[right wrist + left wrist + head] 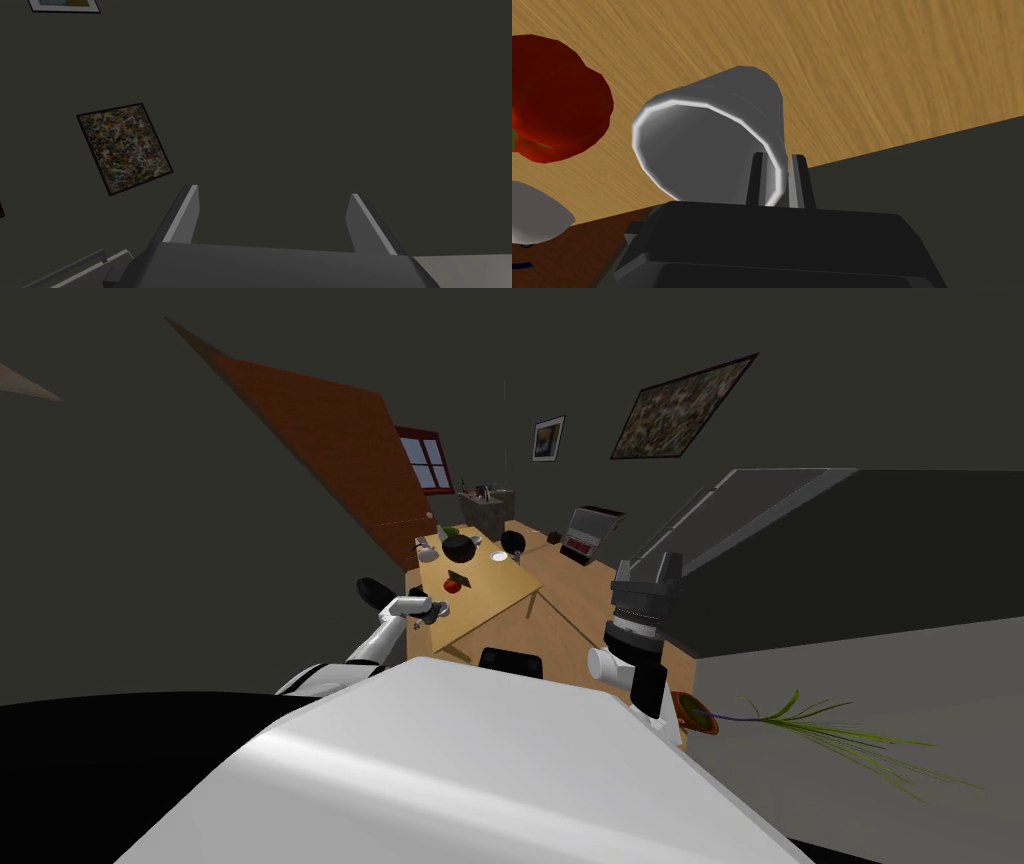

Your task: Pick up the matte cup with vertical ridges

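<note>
- The cup (712,135) is pale grey and matte. One side of its rim is caught in the left gripper (777,156), one finger (756,175) inside the rim and the other outside, both pressed on the wall.
- In the left wrist view the cup's open mouth faces the camera, and its body lies over the wooden table (862,75), close to the table's edge. I cannot tell whether the cup stands on the wood or is lifted off it.
- In the head view the cup (441,610) and the left gripper (432,610) sit at the near left corner of the table (490,588).
- A red round fruit (453,585) lies on the table at about 1 o'clock from the cup, near it but apart. The left wrist view shows it (552,100) beside the cup.
- A white rounded thing (537,215) shows near the fruit – what it is I cannot tell.
- Farther along the table, at 12 to 1 o'clock, there are a black bowl (459,548) and a small white plate (499,556).
- A dark chair (510,661) is at about 4 o'clock from the cup, by the near edge of the table.
- The right gripper (650,571) is raised at about 3 o'clock, well apart from the cup – its two fingers stand wide apart with nothing between them (273,191).
- A potted plant (697,713) with long green leaves is on the floor below the right arm.
</note>
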